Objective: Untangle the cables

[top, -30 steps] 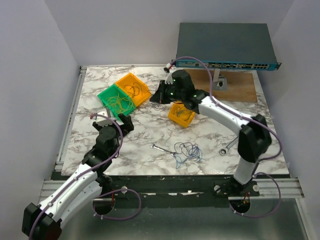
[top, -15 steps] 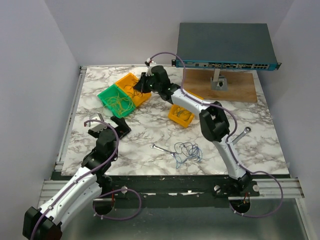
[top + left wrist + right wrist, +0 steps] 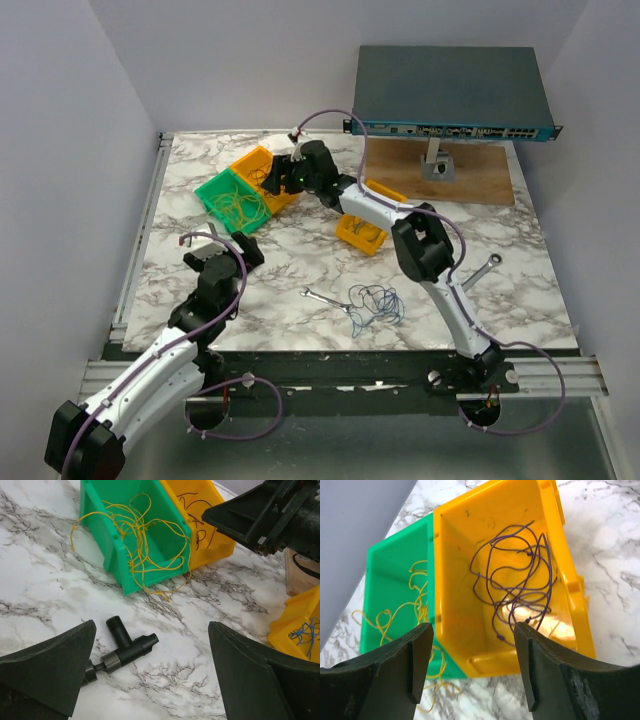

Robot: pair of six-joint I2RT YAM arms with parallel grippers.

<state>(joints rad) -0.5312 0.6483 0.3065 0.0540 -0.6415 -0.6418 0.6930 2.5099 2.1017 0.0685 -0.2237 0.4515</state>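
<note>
A loose tangle of thin blue cables lies on the marble near the front edge. Yellow strands fill the green bin and spill over its lip. Dark purple strands lie in the yellow bin beside it. A few blue strands sit in a smaller yellow bin. My right gripper hovers open over the purple strands' bin, with nothing between its fingers. My left gripper hangs open above bare marble, in front of the green bin.
A black T-shaped tool lies just in front of my left fingers. A silver wrench rests beside the blue tangle, another wrench at the right. A network switch stands over a wooden board at the back right.
My right arm has swung left and down over the larger yellow bin, and its jaws have opened. The left arm has barely shifted.
</note>
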